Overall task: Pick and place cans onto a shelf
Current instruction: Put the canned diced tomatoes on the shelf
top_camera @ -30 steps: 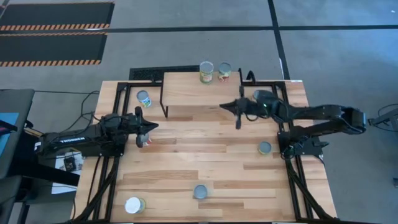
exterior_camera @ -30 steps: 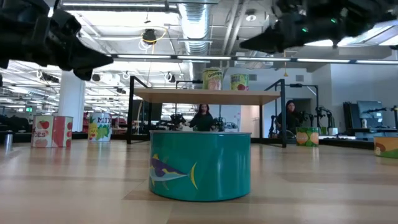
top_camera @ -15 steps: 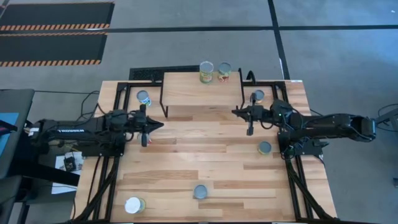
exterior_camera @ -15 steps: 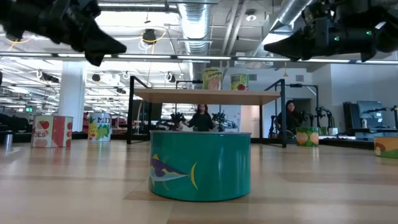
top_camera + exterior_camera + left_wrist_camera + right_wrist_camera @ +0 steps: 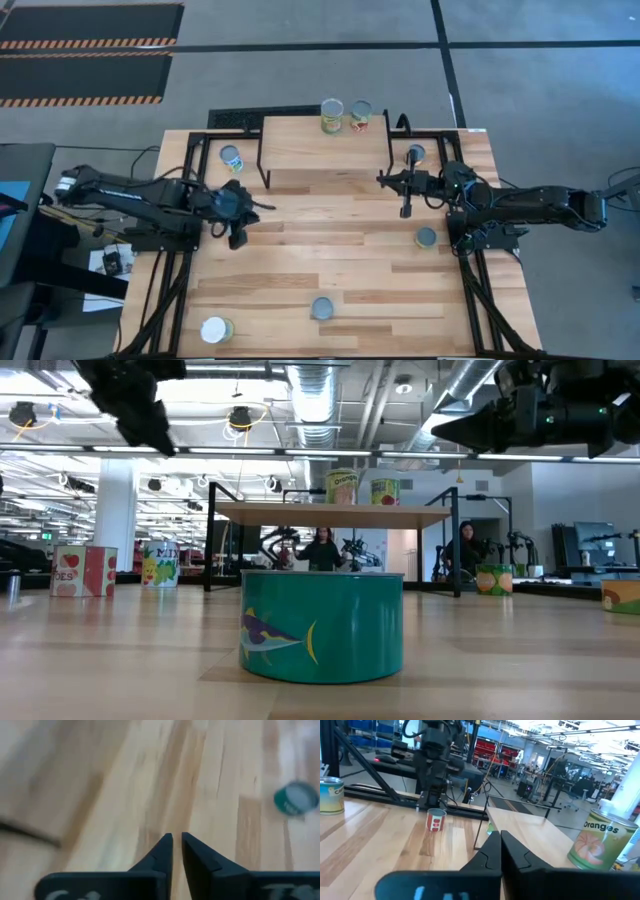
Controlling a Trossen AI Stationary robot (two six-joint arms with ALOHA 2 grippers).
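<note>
The shelf (image 5: pixel 325 150) stands at the table's far middle with two cans (image 5: pixel 332 115) (image 5: pixel 361 115) on its far edge. Loose cans stand upright on the table: one left of the shelf (image 5: pixel 231 157), one right of it (image 5: pixel 415 153), one near the right edge (image 5: pixel 426 237), a teal one (image 5: pixel 322 308) and a white-topped one (image 5: pixel 215 329) at the near edge. A red can (image 5: pixel 436 820) stands under the left arm. My left gripper (image 5: pixel 176 842) hangs above bare wood, tilted down, its fingers a narrow gap apart and holding nothing. My right gripper (image 5: pixel 499 842) is shut, level and holding nothing, beside the shelf's right end.
Black frame rails (image 5: pixel 195 150) run along the table's left, right and far edges. The shelf's black legs (image 5: pixel 264 165) stand between the two grippers. In the low view both grippers (image 5: pixel 135 405) (image 5: pixel 470 425) hang well above the tabletop. People sit in the room behind.
My left gripper has tipped from nearly level to pointing steeply down, its arm folding back toward the table's left edge. My right gripper has drawn back from the shelf's front toward the table's right edge, staying level. No can has moved.
</note>
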